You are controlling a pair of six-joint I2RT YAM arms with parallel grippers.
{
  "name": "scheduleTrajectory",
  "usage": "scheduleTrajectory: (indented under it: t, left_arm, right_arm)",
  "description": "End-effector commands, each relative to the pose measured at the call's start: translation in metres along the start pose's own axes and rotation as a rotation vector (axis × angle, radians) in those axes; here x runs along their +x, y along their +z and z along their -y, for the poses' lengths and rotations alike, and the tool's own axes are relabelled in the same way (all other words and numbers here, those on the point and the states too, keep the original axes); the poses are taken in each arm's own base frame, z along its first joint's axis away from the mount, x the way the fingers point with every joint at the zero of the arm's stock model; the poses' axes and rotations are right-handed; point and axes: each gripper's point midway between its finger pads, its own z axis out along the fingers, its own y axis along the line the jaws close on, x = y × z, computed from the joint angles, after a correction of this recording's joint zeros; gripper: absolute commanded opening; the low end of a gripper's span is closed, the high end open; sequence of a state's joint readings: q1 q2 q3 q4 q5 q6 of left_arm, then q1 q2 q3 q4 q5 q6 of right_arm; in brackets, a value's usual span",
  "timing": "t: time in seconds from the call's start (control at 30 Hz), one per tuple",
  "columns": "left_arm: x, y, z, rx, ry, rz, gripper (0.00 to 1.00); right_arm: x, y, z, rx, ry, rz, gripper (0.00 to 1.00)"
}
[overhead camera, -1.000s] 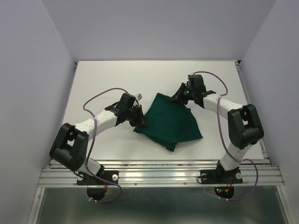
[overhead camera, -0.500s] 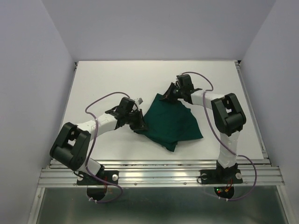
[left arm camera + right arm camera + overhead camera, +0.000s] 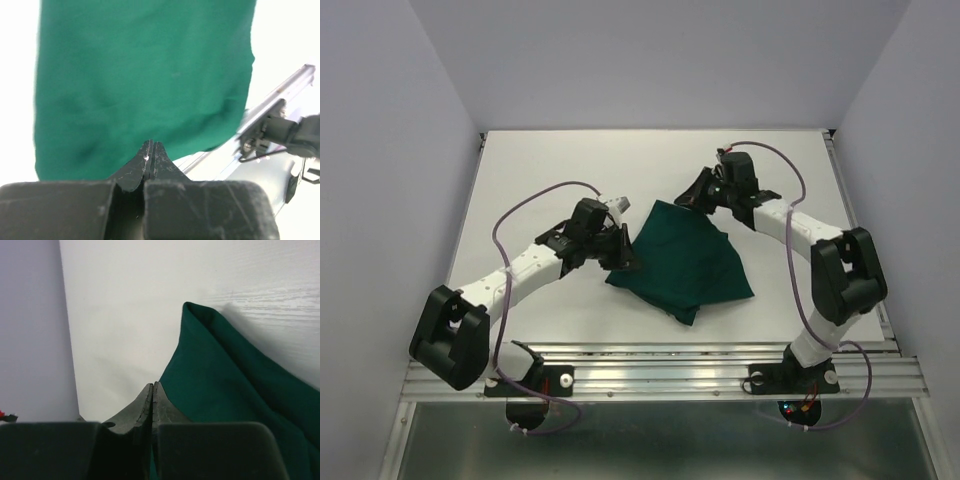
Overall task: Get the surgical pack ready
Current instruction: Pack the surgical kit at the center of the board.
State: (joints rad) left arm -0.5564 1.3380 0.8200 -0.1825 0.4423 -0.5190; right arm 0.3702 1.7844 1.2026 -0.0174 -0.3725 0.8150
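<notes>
Top external view: the folded dark green cloth drape [image 3: 685, 262] lies mid-way across the white bench [image 3: 550, 170], toward its near edge. Left hand [image 3: 624, 260] and right hand [image 3: 690, 197], both clenched, flank it; no pinched cloth shows. Probable step: spreading the drape, which requires edge grasps.

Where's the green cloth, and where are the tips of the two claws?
green cloth [image 3: 685, 262], top view, middle of its folded surface.
left gripper [image 3: 151, 145], left wrist view, where its closed fingertips meet.
right gripper [image 3: 152, 386], right wrist view, where its closed fingertips meet.
</notes>
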Motion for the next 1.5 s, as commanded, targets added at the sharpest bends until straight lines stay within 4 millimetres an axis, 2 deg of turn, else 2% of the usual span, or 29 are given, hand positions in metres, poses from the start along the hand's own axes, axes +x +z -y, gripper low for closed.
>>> scheduleTrajectory:
  t: [0.0, 0.07, 0.1, 0.17, 0.2, 0.23, 0.33, 0.37, 0.4, 0.47, 0.53, 0.57, 0.63, 0.67, 0.77, 0.8, 0.87, 0.9, 0.97, 1.0, 1.1, 1.13, 1.27, 1.33, 1.47]
  left_arm:
    - [-0.012, -0.005, 0.041, 0.098, 0.092, 0.018, 0.0]
    - [-0.007, 0.003, 0.046, 0.11, 0.106, -0.009, 0.0]
    - [0.0, 0.011, 0.052, 0.117, 0.122, -0.037, 0.0]
    - [0.009, 0.019, 0.058, 0.134, 0.142, -0.068, 0.0]
    - [0.021, 0.027, 0.061, 0.146, 0.157, -0.104, 0.0]
    - [0.026, 0.031, 0.062, 0.149, 0.166, -0.123, 0.0]
    - [0.046, 0.048, 0.056, 0.14, 0.178, -0.192, 0.0]
    - [0.05, 0.051, 0.054, 0.131, 0.174, -0.206, 0.0]
    - [0.055, 0.057, 0.047, 0.113, 0.161, -0.23, 0.0]
    - [0.055, 0.058, 0.046, 0.101, 0.16, -0.239, 0.0]
    - [0.043, 0.05, 0.054, 0.096, 0.181, -0.202, 0.0]
    - [0.037, 0.045, 0.059, 0.093, 0.192, -0.18, 0.0]
    - [0.013, 0.025, 0.074, 0.086, 0.232, -0.097, 0.0]
    - [0.003, 0.018, 0.076, 0.079, 0.239, -0.065, 0.0]
    - [-0.024, -0.005, 0.079, 0.066, 0.25, 0.012, 0.0]
    - [-0.037, -0.011, 0.07, 0.048, 0.225, 0.041, 0.0]
    - [-0.047, -0.015, 0.054, 0.022, 0.19, 0.053, 0.0]
    - [-0.059, -0.018, 0.039, -0.004, 0.151, 0.076, 0.0]
    - [-0.064, -0.019, 0.022, -0.028, 0.105, 0.083, 0.0]
    - [-0.067, -0.018, 0.014, -0.043, 0.077, 0.087, 0.0]
    - [-0.079, -0.018, -0.005, -0.08, 0.02, 0.111, 0.0]
    - [-0.082, -0.018, -0.008, -0.085, 0.01, 0.117, 0.0]
    - [-0.09, -0.019, -0.012, -0.098, -0.003, 0.131, 0.0]
    - [-0.091, -0.018, -0.012, -0.099, -0.002, 0.133, 0.0]
    - [-0.088, -0.016, -0.015, -0.109, -0.004, 0.125, 0.0]
  right_arm:
    - [-0.002, -0.032, -0.001, 0.012, -0.037, 0.058, 0.04]
    - [0.006, -0.037, 0.012, 0.037, -0.023, 0.049, 0.04]
    - [0.013, -0.04, 0.029, 0.069, -0.001, 0.042, 0.04]
    - [0.02, -0.042, 0.046, 0.101, 0.027, 0.032, 0.04]
    - [0.021, -0.043, 0.056, 0.119, 0.042, 0.032, 0.04]
    - [0.03, -0.043, 0.068, 0.145, 0.05, 0.015, 0.04]
    - [0.028, -0.044, 0.096, 0.204, 0.076, 0.022, 0.04]
    - [0.029, -0.045, 0.101, 0.207, 0.086, 0.014, 0.03]
    - [0.031, -0.045, 0.098, 0.191, 0.077, 0.002, 0.03]
    - [0.028, -0.053, 0.09, 0.184, 0.054, 0.0, 0.03]
    - [0.025, -0.061, 0.082, 0.179, 0.01, 0.001, 0.04]
    - [0.019, -0.072, 0.071, 0.172, -0.015, 0.017, 0.04]
    - [0.017, -0.085, 0.063, 0.167, -0.068, 0.026, 0.06]
    - [0.019, -0.097, 0.056, 0.157, -0.084, 0.023, 0.07]
    - [0.033, -0.11, 0.049, 0.137, -0.126, -0.011, 0.07]
    - [0.048, -0.115, 0.04, 0.116, -0.157, -0.043, 0.07]
    - [0.072, -0.118, 0.035, 0.108, -0.19, -0.093, 0.08]
    - [0.094, -0.119, 0.027, 0.096, -0.231, -0.144, 0.08]
    - [0.117, -0.124, 0.017, 0.071, -0.278, -0.184, 0.09]
    - [0.138, -0.125, 0.006, 0.04, -0.316, -0.227, 0.09]
    - [0.163, -0.13, -0.009, 0.004, -0.366, -0.27, 0.09]
    - [0.178, -0.131, -0.014, -0.007, -0.393, -0.304, 0.09]
    - [0.205, -0.133, 0.01, 0.097, -0.425, -0.374, 0.08]
    - [0.206, -0.133, 0.028, 0.162, -0.407, -0.358, 0.07]
    - [0.208, -0.131, 0.046, 0.219, -0.391, -0.346, 0.07]
